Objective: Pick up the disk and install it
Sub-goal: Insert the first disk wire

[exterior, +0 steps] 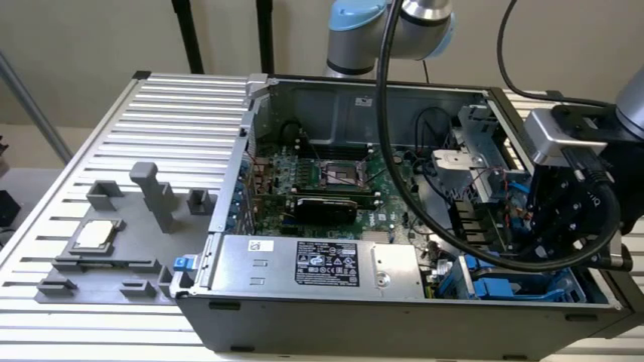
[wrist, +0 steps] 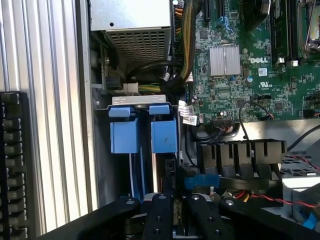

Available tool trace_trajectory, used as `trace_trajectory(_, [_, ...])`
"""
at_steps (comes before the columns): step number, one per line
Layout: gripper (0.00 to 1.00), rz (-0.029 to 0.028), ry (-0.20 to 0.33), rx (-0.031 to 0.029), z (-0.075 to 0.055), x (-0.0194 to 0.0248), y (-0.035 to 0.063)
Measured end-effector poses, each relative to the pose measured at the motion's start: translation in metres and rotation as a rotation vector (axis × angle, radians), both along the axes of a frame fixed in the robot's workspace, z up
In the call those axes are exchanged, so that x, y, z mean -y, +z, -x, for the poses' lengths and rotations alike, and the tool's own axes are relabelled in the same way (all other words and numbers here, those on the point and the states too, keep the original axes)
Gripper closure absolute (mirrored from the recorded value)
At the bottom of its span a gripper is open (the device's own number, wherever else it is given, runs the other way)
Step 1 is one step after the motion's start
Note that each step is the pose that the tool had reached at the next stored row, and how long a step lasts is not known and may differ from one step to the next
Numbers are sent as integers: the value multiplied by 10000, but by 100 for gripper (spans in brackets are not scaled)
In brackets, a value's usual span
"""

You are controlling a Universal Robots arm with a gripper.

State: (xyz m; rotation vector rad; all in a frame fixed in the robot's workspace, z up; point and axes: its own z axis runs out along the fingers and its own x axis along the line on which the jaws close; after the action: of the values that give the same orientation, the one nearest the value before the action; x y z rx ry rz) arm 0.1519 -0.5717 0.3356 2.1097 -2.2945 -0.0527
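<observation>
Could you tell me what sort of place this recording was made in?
Probably a robotics lab or test bench for computer assembly. An opened PC case with its motherboard exposed sits on a slatted metal table, beside a grey parts fixture, and a robot arm reaches over it.

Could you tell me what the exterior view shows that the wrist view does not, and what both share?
Exterior only: the grey plastic fixture tray with a small square silver chip, the labelled silver power supply box and the pale blue robot arm joint.

Wrist only: the ribbed silver heatsink beside the white Dell marking.

Both: the green motherboard and blue plastic drive caddies.
</observation>
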Motion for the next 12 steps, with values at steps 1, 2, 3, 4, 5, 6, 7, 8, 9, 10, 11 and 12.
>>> trace_trajectory(1, [100,2,0,1,0,-1,-3])
trace_trajectory(2, [100,8,1,1,-1,-1,-8])
trace_trajectory(3, [100,14,3,1,-2,-2,-14])
trace_trajectory(4, [100,21,3,1,-2,-2,-20])
trace_trajectory(5, [100,24,3,1,-2,-2,-26])
trace_trajectory(6, [100,23,2,1,-2,-2,-28])
trace_trajectory(7, [100,24,2,1,-2,-2,-27])
trace_trajectory(8, [100,7,5,4,-4,-4,-32])
trace_trajectory(9, [0,-3,6,2,-4,-2,-33])
trace_trajectory(10, [0,8,6,-3,-4,-3,-10])
trace_trajectory(11, [0,21,5,-6,-4,-3,27])
trace_trajectory(12, [0,17,2,-8,-2,-2,67])
